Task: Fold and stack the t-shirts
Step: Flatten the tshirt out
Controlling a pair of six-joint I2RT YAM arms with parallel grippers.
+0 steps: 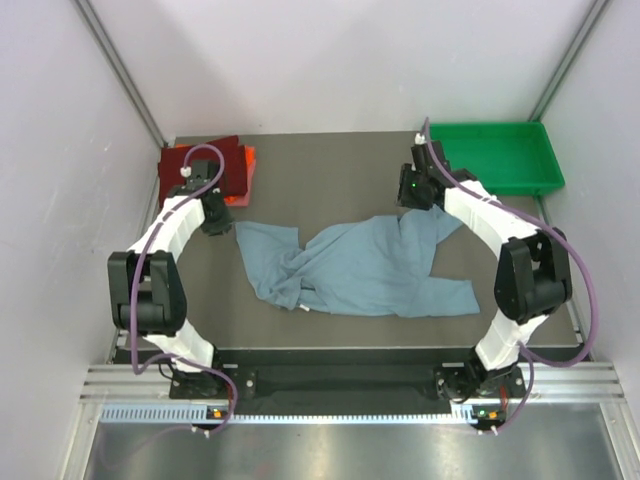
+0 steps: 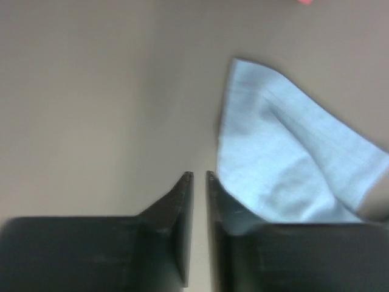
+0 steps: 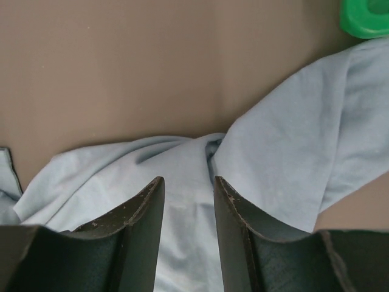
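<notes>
One limp, light grey-blue t-shirt lies crumpled on the table, probably best pinched at its corners, while the left gripper is nearly closed on nothing and the right gripper gapes empty above it.

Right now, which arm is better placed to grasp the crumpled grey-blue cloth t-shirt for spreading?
Likely right. The right end effector hangs open directly over the crumpled grey-blue cloth t-shirt; the left end effector, nearly shut, sits over bare brown table beside its edge.
</notes>
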